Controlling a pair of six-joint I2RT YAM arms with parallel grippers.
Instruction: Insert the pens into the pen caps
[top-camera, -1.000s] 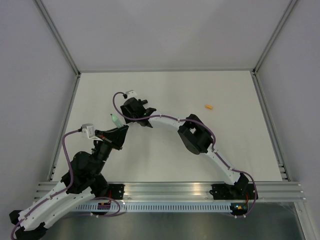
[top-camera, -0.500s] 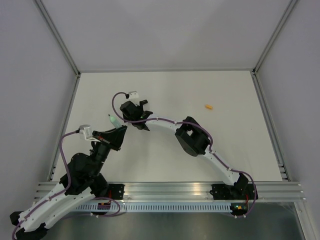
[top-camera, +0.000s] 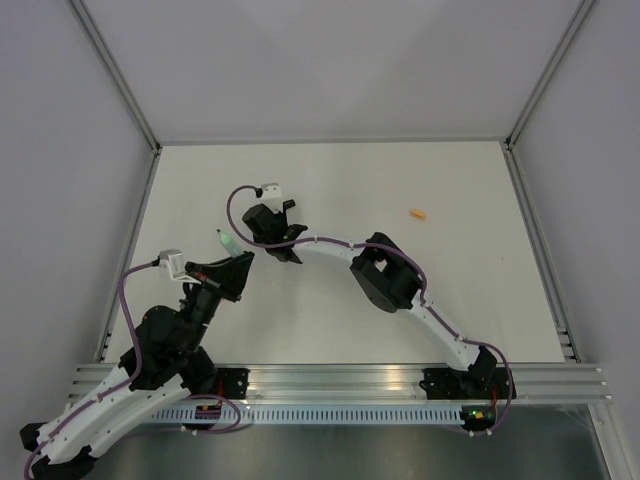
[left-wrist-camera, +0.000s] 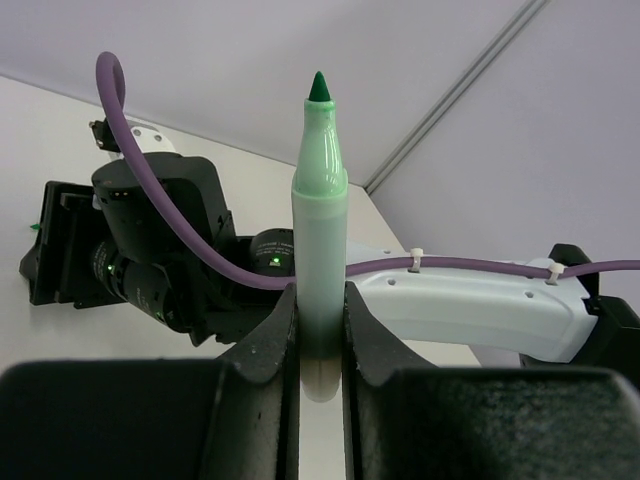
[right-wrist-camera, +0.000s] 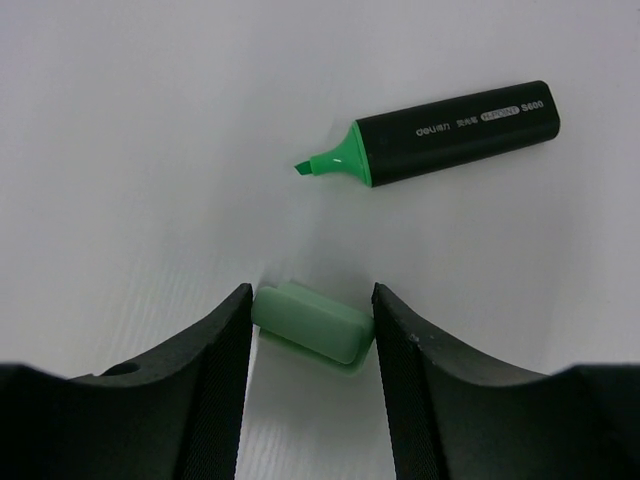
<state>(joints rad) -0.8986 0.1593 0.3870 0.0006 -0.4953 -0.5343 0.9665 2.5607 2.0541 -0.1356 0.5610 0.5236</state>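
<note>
My left gripper (left-wrist-camera: 321, 300) is clamped on the pale green pen (left-wrist-camera: 320, 200). It holds the pen upright by its lower end, with the dark green tip pointing up and most of the barrel clear above my fingers.

My right gripper (right-wrist-camera: 312, 290) is down at the table (top-camera: 400, 180), straddling the pale green cap (right-wrist-camera: 312, 322). The cap lies flat and askew in the gap. Each end looks to touch a finger, but I cannot tell whether that is a real pinch or only contact.

That skew is my main worry. If I squeeze on the cap's corners, I think it will twist or squirt out across the smooth surface. Even if it stays, it may sit crooked in my grasp, and then its mouth won't line up with the pen tip. I also can't see which end of the cap is open, so I may bring it to the pen the wrong way round.

The black highlighter (right-wrist-camera: 455, 130) lies just beyond the cap, uncapped, and a careless lift could knock it. The low grip on the pale green pen may let it tilt under a push. A small orange piece (top-camera: 417, 212) lies well apart, to the right.
</note>
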